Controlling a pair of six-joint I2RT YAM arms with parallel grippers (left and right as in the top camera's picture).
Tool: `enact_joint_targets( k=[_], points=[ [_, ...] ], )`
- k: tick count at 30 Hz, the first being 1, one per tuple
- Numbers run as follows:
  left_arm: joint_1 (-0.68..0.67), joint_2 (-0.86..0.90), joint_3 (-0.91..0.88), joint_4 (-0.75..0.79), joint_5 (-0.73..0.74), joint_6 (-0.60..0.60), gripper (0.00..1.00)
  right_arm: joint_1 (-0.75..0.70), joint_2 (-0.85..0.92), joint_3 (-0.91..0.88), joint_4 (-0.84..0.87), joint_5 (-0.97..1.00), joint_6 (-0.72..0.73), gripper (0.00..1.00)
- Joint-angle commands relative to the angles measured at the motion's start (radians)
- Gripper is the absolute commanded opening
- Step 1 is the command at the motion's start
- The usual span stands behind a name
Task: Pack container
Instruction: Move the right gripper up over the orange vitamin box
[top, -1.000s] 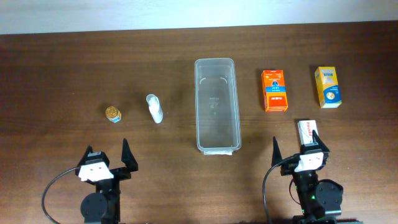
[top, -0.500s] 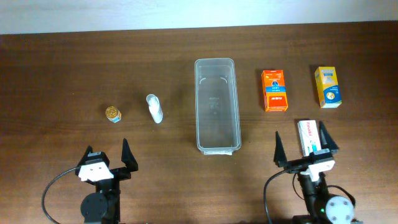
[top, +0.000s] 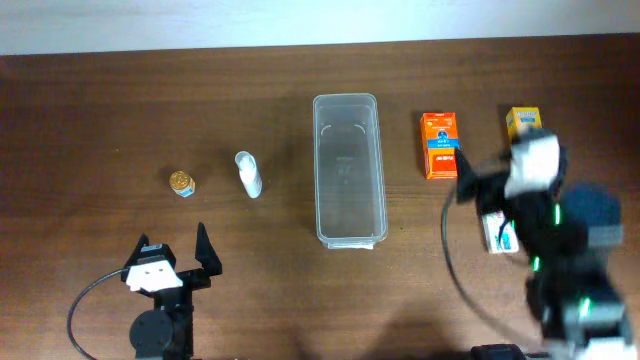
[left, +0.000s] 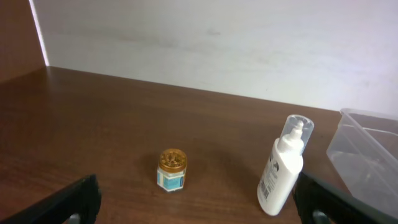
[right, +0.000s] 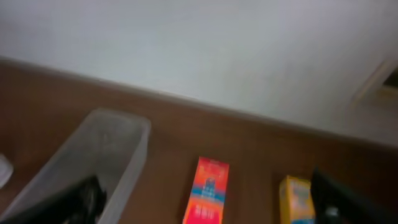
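Nothing is packed yet: the long clear plastic container lies empty at the middle of the brown wooden desk. To its left are seen a white squeeze bottle and, farther out, a small gold-lidded jar. To its right lie an orange cardboard box, a yellow box and a white box. All five are left to be loaded. The left claw, left of the container's near end, is spread wide and empty. The right claw, raised right of the container, is likewise spread wide, nothing gripped.
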Motion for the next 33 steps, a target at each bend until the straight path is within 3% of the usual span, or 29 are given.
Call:
enact_joint_targets(
  k=[1,6,10,21,29,33],
  points=[
    [0.003,-0.006,-0.003,0.000,-0.011,0.016,0.99,0.001,0.225,0.285,-0.191,0.005,-0.005,0.98],
    [0.003,-0.006,-0.003,0.000,-0.010,0.016,0.99,0.001,0.533,0.679,-0.568,0.002,-0.005,0.98],
    [0.003,-0.006,-0.003,0.000,-0.011,0.016,1.00,0.001,0.694,0.824,-0.687,-0.003,0.044,0.98],
    [0.003,-0.006,-0.003,0.000,-0.011,0.016,0.99,0.001,0.958,0.824,-0.703,-0.002,0.083,0.98],
    [0.003,-0.006,-0.003,0.000,-0.011,0.016,0.99,0.001,1.007,0.823,-0.631,0.002,0.092,0.98],
    [0.003,-0.006,-0.003,0.000,-0.011,0.016,1.00,0.001,1.032,0.822,-0.623,0.109,0.044,0.98]
  ],
)
